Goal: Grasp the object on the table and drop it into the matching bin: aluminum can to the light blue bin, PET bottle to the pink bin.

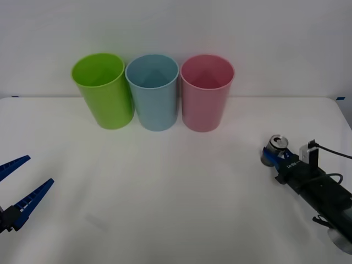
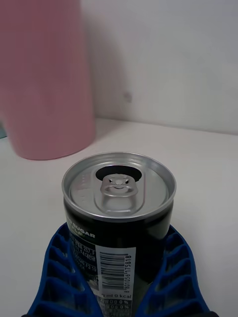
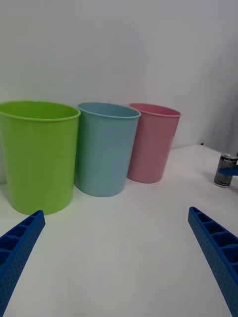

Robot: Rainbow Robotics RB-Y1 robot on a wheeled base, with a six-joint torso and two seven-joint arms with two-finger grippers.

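A: Item one, aluminum can (image 2: 119, 208). Location?

B: Upright on the white desk (image 1: 176, 187), right side, well apart from the bins. Dark body, silver top, pull tab up.

A: Item two, right gripper (image 1: 273, 158). Condition?

B: Blue ribbed fingers (image 2: 62, 277) flank the can's middle on both sides, apparently touching. Whether they grip it firmly I cannot tell; the can looks seated on the desk.

A: Item three, left gripper (image 1: 22, 184).

B: Idle at the desk's left edge, fingers spread wide, holding nothing.

A: Items four to six, bins.

B: Back row, touching or nearly so: lime green bin (image 1: 102, 91), light blue bin (image 1: 153, 92) in the middle, pink bin (image 1: 205, 92) nearest the can. The can belongs in the light blue.

A: Hazards?

B: Three, as judgement. First: the hold is about halfway up a smooth round can, so it may tip or slip out on lifting. Second: the pink bin lies between can and target; a low carry could strike its rim, and an early release would land in the wrong bin. Third: the bins are light and crowded, so a knock may topple them.
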